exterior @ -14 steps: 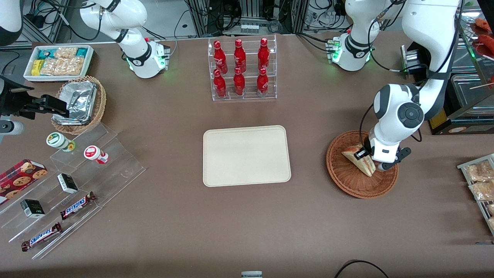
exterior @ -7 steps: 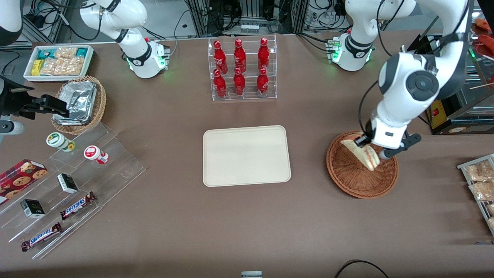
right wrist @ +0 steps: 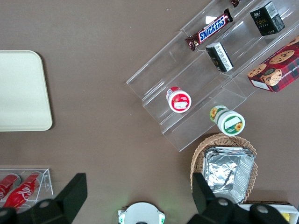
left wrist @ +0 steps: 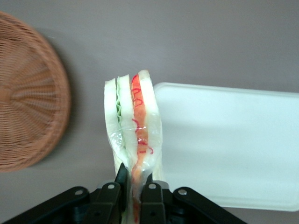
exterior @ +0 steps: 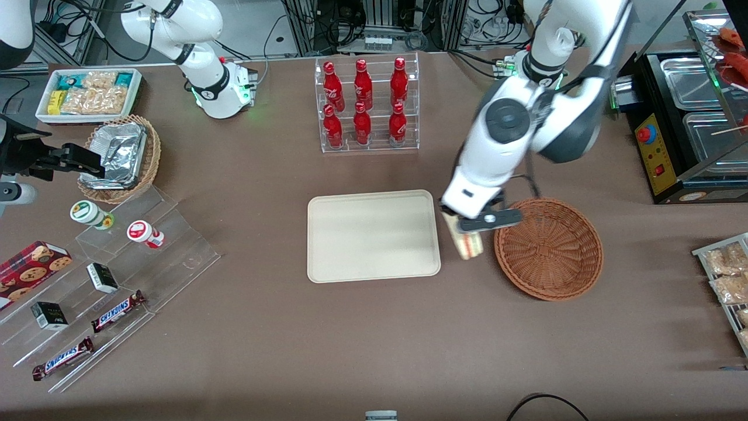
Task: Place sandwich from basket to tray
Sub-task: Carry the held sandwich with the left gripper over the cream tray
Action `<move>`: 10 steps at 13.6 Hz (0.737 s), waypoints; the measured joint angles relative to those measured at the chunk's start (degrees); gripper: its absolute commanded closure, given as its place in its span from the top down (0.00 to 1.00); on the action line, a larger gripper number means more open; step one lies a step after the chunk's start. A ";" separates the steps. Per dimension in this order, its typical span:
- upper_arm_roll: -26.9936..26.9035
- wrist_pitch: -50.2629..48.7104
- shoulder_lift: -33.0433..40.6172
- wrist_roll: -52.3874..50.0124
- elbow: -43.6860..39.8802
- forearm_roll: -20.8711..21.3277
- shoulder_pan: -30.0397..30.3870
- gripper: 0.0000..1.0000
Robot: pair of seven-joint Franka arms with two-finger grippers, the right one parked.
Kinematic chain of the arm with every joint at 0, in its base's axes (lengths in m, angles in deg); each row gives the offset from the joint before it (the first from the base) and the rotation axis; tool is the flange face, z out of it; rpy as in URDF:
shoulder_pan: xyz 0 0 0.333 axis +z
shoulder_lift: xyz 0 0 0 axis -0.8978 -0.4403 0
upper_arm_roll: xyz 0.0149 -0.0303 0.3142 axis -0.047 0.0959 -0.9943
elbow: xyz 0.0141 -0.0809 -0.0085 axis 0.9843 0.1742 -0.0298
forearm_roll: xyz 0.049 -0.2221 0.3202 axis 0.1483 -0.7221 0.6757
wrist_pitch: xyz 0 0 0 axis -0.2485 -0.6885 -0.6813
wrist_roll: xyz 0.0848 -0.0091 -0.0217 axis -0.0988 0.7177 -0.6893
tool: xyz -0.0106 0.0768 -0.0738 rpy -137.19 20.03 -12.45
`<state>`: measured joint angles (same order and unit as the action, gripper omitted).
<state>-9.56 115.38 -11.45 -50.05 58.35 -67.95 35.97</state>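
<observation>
The gripper is cut off by the picture's edge in the wrist view, so only the finger tips clamped on the sandwich show. From the front the arm covers the sandwich's upper part (only its nearer end shows). The basket and the tray both run out of the wrist view. The front view cuts off a rack of snack packets at the working arm's end.

Brown counter, evenly lit. Cables and metal racks past its back edge. Steel warmer at 1 corner.
</observation>
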 measured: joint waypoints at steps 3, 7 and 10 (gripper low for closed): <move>0.01 0.10 -7.45 0.02 -5.82 0.00 -3.47 0.00; 0.02 0.24 -17.30 0.01 -14.65 -0.01 -8.06 0.00; 0.02 0.49 -22.13 -0.02 -18.82 -0.01 -11.05 0.00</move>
<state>-9.54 115.88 -33.58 -50.07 39.53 -67.96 24.92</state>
